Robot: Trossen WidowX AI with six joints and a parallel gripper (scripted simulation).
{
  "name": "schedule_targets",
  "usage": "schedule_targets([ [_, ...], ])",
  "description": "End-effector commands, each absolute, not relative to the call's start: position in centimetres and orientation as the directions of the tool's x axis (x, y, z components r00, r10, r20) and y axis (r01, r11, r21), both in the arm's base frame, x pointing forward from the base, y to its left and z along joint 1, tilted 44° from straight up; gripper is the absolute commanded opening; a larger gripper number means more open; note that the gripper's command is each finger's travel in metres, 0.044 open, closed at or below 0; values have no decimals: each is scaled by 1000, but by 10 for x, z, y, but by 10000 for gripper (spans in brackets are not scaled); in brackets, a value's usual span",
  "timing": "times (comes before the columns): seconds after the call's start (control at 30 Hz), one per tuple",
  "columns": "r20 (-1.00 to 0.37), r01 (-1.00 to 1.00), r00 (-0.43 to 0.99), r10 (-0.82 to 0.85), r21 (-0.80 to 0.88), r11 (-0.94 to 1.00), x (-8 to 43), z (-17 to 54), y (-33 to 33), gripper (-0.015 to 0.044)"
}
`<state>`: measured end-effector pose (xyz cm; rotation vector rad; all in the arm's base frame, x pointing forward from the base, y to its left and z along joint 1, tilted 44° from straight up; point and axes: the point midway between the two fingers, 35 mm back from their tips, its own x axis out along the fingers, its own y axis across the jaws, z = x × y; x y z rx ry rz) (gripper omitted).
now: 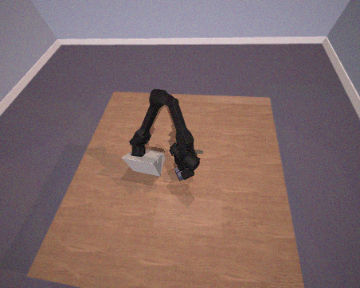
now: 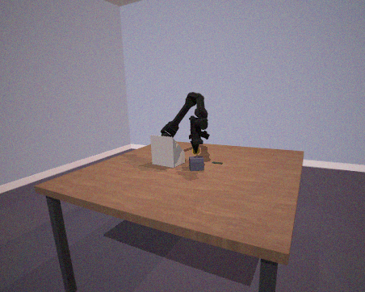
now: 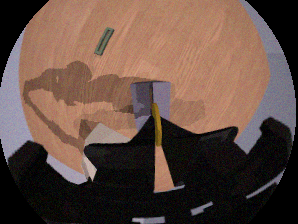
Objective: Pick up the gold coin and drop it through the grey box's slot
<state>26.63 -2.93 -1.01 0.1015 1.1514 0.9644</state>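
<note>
Wrist view shows the jaws clenched on the gold coin (image 3: pixel 157 123), held edge-on just above the grey box (image 3: pixel 150 98) on the wooden surface (image 3: pixel 200 43); the carry step looks nearly done, and next comes aligning the coin with the slot, then release.

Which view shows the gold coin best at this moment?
The wrist view: the coin appears edge-on as a thin gold strip between the gripper fingers, above the grey box. The exterior view shows only a small gold speck under the gripper. In the top view the arm hides it.
</note>
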Motion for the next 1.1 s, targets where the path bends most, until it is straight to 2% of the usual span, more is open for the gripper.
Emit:
schedule_targets([
  [0.0,-723,-592,69,687,525,612,267,-10,-29,0],
  [1.07,-723,-589,69,687,527,613,268,-21,-18,0],
])
